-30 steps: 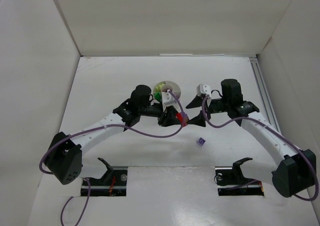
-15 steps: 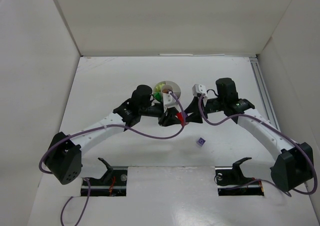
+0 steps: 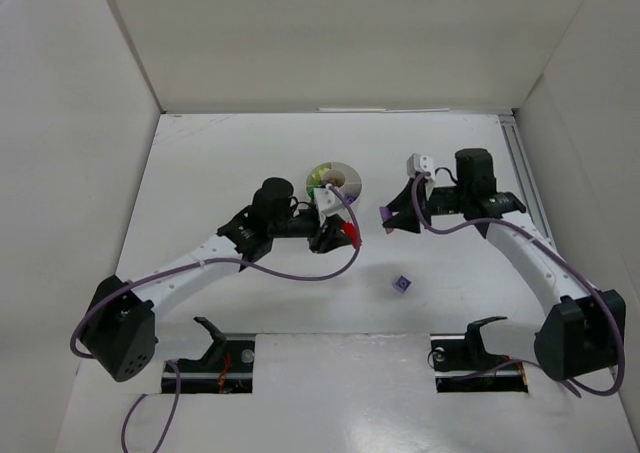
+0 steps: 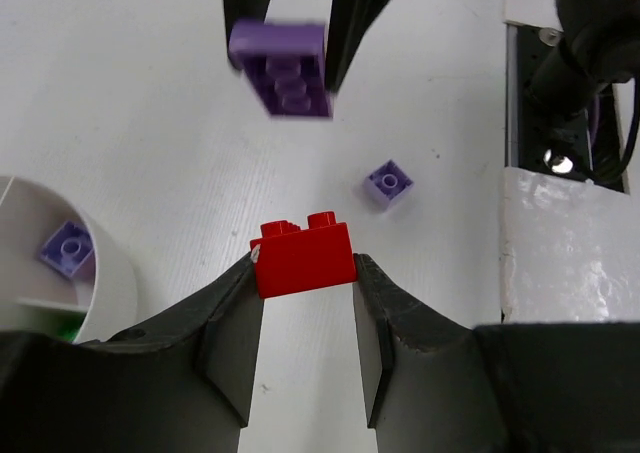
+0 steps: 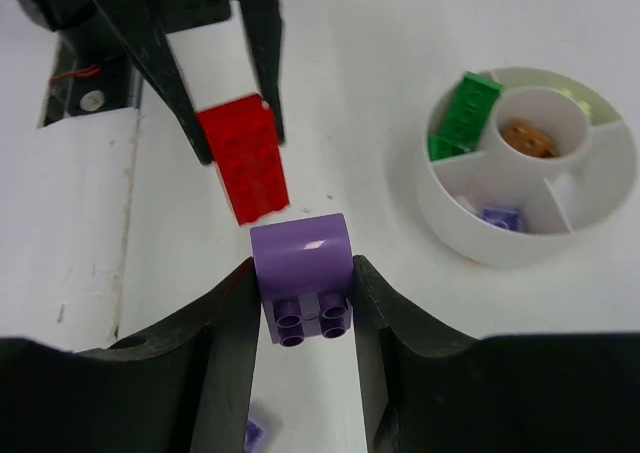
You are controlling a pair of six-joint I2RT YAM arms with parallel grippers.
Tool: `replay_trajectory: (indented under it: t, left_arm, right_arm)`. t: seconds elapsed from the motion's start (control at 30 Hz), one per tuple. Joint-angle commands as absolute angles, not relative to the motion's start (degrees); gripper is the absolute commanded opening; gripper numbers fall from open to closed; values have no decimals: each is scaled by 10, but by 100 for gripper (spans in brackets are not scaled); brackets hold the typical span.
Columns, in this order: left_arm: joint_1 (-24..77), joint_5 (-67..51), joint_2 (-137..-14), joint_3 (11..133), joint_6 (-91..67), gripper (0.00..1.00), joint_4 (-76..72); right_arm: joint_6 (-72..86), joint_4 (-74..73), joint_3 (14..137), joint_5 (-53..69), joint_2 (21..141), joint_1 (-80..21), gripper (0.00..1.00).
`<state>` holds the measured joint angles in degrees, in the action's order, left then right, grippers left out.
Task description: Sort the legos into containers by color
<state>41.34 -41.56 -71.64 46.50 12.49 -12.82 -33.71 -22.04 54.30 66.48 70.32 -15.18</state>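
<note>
Right wrist: right fingers point(image 5: 228, 348) pinch purple lego point(image 5: 302, 271) (left fingers point(image 4: 232, 335), red lego point(image 4: 304, 256)).

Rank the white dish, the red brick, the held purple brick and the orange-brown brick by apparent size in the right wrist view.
1. white dish
2-3. purple brick and red brick: these look alike, and the purple one is nearer the camera, so unranked.
4. orange-brown brick, down in the centre well.

The left arm point(image 3: 190, 264) and right arm point(image 3: 530, 263) are wearing white shells over black joints; purple cables point(image 3: 300, 275) are running along both.
</note>
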Motion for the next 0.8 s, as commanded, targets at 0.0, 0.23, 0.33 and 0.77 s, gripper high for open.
replay_trajectory:
  t: [0.0,0.23,0.33,0.77]
  left_arm:
    - [403,-385,-676,440,99,0,-148]
    - [397,-272,-645,411,25,0,-174]
    - [397,-120,-640,431,-83,0,-169]
    - [378,316,-609,555,-379,0,85]
  right_arm:
    - [-345,-214,570,693,700,-109,17]
    - [-299,-163,570,638,700,-83,17]
    - [-247,-87,561,505,672,-121,17]
    - [-172,184,548,152,759,-305,17]
